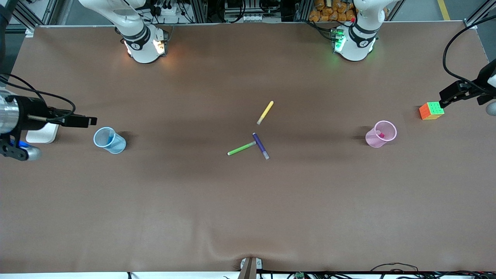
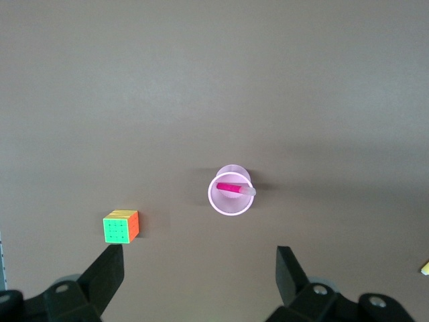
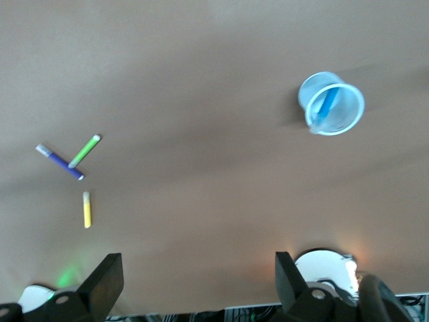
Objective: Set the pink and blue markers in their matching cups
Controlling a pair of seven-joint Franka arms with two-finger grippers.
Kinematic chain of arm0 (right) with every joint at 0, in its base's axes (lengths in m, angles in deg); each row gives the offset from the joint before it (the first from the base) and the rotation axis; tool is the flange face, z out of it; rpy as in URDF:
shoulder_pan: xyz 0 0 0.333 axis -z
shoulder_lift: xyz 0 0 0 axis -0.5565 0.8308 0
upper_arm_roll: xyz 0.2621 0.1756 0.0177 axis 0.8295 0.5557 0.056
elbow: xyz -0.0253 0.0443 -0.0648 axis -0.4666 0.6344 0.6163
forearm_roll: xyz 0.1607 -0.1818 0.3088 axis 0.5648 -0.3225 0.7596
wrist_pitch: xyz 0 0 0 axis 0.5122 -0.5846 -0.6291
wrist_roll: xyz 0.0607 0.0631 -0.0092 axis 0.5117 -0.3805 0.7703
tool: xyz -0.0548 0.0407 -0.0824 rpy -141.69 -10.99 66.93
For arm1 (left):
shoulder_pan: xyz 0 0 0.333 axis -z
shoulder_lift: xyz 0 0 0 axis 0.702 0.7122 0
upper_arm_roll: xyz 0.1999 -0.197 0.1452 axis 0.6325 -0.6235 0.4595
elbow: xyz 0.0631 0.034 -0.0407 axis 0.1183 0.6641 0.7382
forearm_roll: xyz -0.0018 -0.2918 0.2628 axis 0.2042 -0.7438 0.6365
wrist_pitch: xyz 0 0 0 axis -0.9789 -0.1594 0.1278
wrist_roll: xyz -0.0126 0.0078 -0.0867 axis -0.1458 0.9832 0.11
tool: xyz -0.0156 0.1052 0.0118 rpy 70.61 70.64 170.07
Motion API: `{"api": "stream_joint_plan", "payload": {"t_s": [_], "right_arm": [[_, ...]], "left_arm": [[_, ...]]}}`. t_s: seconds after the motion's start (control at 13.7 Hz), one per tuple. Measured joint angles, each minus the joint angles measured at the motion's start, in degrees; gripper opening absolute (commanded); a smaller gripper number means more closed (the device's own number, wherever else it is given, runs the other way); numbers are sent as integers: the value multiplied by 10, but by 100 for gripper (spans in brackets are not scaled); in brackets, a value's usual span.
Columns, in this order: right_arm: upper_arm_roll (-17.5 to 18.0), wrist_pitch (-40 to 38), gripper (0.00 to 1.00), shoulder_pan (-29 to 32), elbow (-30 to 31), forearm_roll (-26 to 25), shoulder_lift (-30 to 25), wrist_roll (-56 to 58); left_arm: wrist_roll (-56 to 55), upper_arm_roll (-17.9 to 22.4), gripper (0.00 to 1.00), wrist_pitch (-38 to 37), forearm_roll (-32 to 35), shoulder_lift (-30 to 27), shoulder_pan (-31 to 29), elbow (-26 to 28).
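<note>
The pale pink cup (image 1: 372, 140) stands toward the left arm's end of the table with the pink marker (image 1: 381, 135) inside it. The left wrist view shows the same cup (image 2: 213, 196) and the marker (image 2: 231, 188) leaning in it. The pale blue cup (image 1: 118, 146) stands toward the right arm's end and holds the blue marker (image 1: 111, 137). They show again as cup (image 3: 355, 113) and marker (image 3: 327, 102) in the right wrist view. My left gripper (image 1: 445, 99) (image 2: 199, 268) hangs open and empty over the table beside a cube. My right gripper (image 1: 90, 121) (image 3: 199, 275) hangs open and empty beside the blue cup.
Mid-table lie a yellow marker (image 1: 265, 112), a green marker (image 1: 241, 148) and a purple marker (image 1: 260, 145), the last two touching. A colourful cube (image 1: 431, 111) sits near the left gripper. A white flat object (image 1: 42, 133) lies under the right arm.
</note>
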Motion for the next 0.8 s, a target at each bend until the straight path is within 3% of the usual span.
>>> {"api": "stream_joint_plan", "payload": {"t_s": [0.22,0.51,0.8], "right_arm": [[1,11,100,-28,-3,-89,-35,41],[1,63,100,-54,48,-107,-85,58],[-8,150,100,-48,186,-110,-173,143]], "left_arm": [[5,7,100,-9,-4,-2,0,-4],[8,20,100,-24,-11,-22,14,-4],[9,121,100,-36,-20,-47,127,18]]}}
